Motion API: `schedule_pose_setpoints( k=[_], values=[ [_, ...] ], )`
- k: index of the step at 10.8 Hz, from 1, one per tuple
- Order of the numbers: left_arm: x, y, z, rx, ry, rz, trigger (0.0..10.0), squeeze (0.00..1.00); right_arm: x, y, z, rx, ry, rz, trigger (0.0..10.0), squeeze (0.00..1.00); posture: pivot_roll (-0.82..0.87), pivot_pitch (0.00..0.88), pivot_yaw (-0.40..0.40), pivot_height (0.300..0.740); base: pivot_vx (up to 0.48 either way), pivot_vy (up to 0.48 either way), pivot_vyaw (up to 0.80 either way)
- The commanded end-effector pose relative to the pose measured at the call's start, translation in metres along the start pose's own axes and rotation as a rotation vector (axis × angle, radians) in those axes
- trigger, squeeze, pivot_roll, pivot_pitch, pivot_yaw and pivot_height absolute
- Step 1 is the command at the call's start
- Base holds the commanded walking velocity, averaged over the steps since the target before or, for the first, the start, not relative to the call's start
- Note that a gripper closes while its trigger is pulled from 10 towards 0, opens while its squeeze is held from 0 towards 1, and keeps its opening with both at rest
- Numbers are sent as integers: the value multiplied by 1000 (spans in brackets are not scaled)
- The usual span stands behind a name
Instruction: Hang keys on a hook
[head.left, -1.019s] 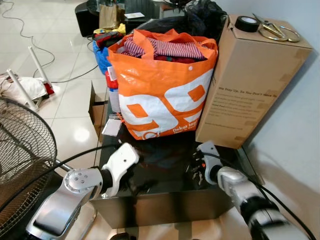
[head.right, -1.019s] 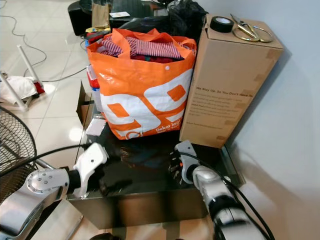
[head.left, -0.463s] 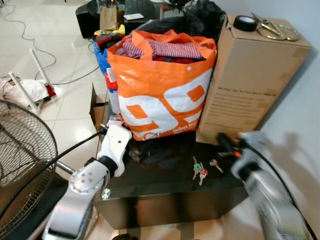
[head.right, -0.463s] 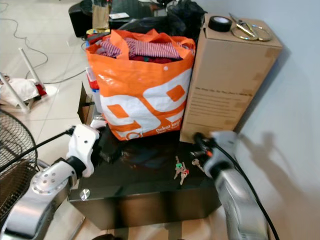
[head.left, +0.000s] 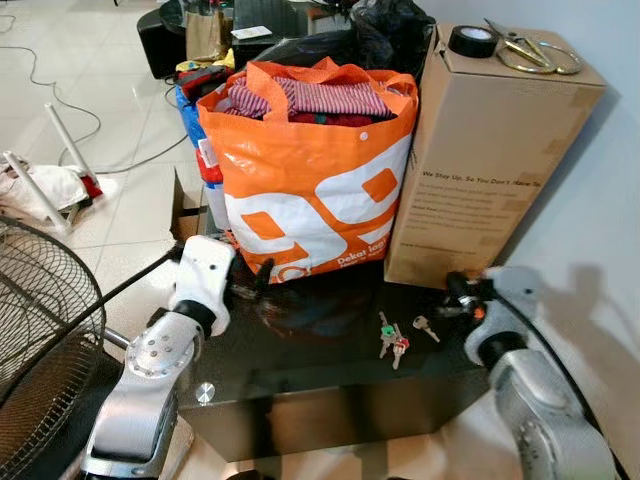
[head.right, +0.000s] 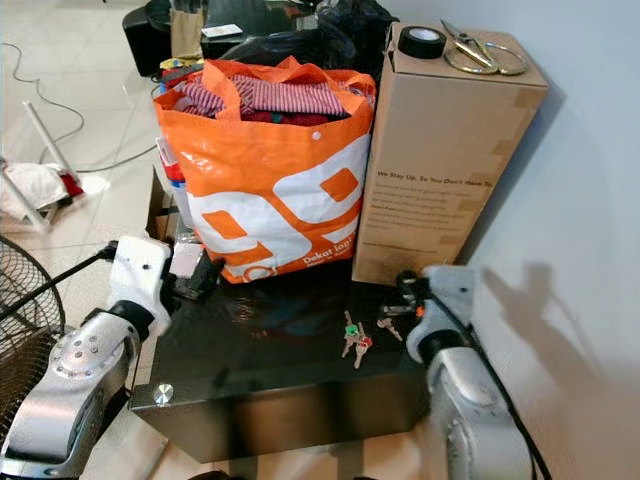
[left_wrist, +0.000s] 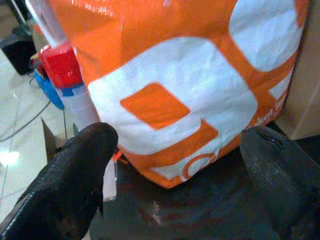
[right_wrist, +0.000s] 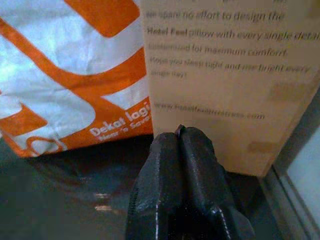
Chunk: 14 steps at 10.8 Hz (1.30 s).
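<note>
I am looking down at a shiny black table (head.left: 300, 370). The keys (head.left: 392, 340) are lying flat on it, near the front edge, with a small loose key (head.left: 424, 326) just beside them.

My right gripper (head.left: 457, 296) is hovering well above the table, just to the right of the keys and not touching them. Its two black fingers (right_wrist: 185, 175) are pressed tight together and are holding nothing. Right in front of the fingertips a tall cardboard box (head.left: 490, 150) is standing. A roll of black tape (head.left: 472, 40) and a pair of scissors (head.left: 535, 52) are sitting on top of the box.

My left gripper (left_wrist: 180, 165) is reaching in from the other side of the table. Its fingers (left_wrist: 75, 180) are spread wide apart with nothing between them. They are pointing at the bottom of a big orange and white bag (head.left: 310, 190) full of clothes. The keys are well apart from these fingers, off to their right.

A wire fan (head.left: 40, 330) is standing on the floor at my far left.
</note>
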<state>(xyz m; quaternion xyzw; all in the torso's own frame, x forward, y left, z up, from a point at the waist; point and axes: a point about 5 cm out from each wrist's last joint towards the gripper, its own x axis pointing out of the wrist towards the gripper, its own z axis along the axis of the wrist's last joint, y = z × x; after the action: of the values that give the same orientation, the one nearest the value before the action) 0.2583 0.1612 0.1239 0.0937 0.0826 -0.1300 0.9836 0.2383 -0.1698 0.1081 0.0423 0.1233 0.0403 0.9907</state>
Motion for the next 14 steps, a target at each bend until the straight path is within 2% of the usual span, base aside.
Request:
schedule_pose_setpoints(
  k=[1, 3, 4, 7, 12, 14],
  values=[
    [3, 3, 3, 0, 0, 14, 10000, 0, 5, -1, 6, 2, -1, -23, 0, 0, -52, 0, 19, 740, 0, 0, 0],
    [4, 9, 7, -9, -13, 30, 10000, 0, 10, 0, 4, -5, 15, -23, 0, 0, -28, 0, 13, 740, 0, 0, 0],
    [4, 10, 8, -20, -16, 31, 10000, 0, 8, 0, 3, -7, 20, -20, 0, 0, -47, 0, 35, 740, 0, 0, 0],
    [11, 5, 8, -33, -16, 13, 10000, 0, 9, -7, 8, -7, 14, -47, 0, 0, -59, 0, 50, 740, 0, 0, 0],
    [7, 9, 6, -55, -21, 62, 10000, 0, 18, -3, 12, -35, 27, -5, 0, 0, -14, 0, -5, 740, 0, 0, 0],
    [2, 8, 6, -63, -21, 86, 10000, 0, 24, 0, 15, -54, 28, 27, 0, 0, -5, 0, -26, 740, -246, 0, 0]
  ],
)
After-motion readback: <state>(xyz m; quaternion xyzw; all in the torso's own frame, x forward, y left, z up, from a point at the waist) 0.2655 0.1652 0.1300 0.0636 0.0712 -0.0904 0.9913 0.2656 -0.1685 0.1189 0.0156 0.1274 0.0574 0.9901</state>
